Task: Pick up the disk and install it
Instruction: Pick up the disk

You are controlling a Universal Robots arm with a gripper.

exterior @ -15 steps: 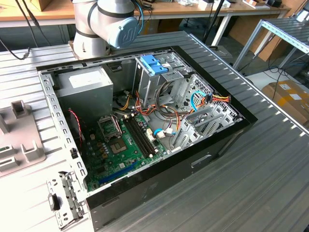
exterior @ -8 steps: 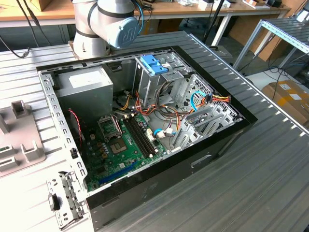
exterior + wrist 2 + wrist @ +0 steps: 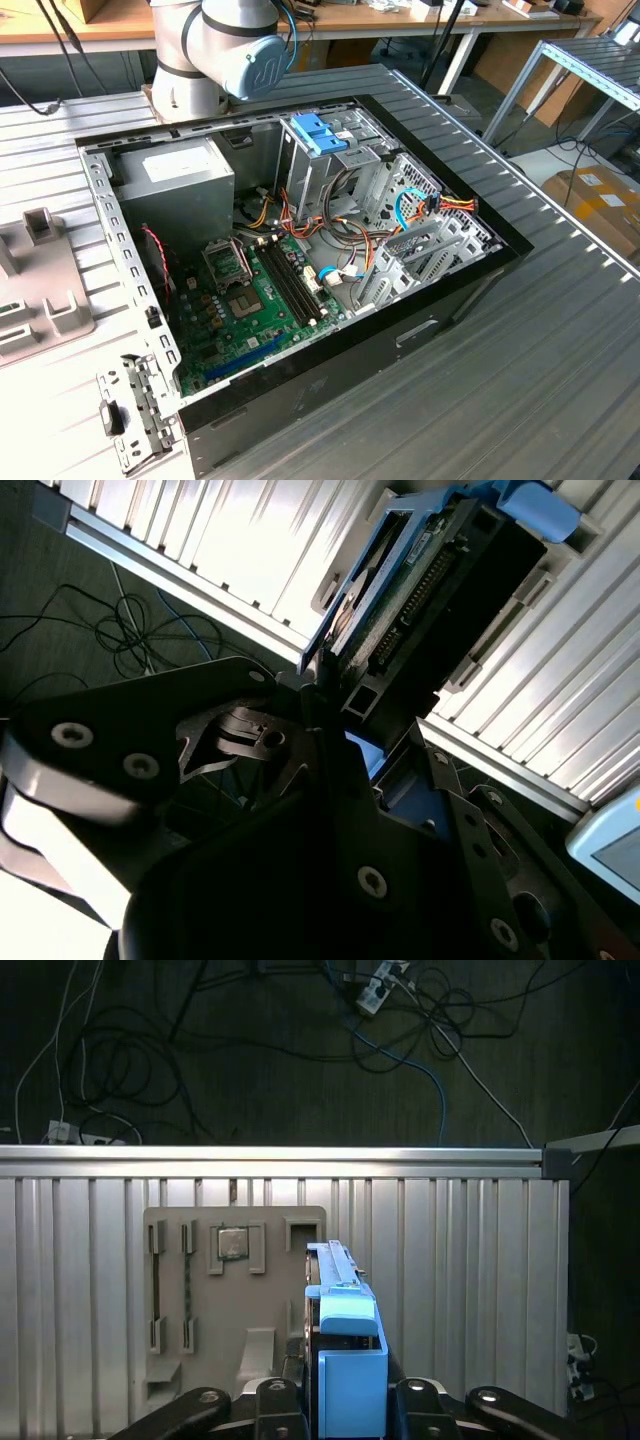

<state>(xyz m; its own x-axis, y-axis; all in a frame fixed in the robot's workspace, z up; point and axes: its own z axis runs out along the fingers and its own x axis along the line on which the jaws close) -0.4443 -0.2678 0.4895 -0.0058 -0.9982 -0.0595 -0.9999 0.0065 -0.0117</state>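
The tool [image 3: 345, 1385] is clamped on the disk [image 3: 338, 1275], held edge-on with its long axis running straight out from the jaws, over the grey fixture plate [image 3: 200, 1305] on the counter [image 3: 470, 1280].

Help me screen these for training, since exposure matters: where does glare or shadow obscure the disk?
Second wrist view: the ribbed table glares white behind the disk, whose face is shadowed; the gripper clamping it is near-silhouette. First wrist view: the disk is evenly lit, and the floor is dark.
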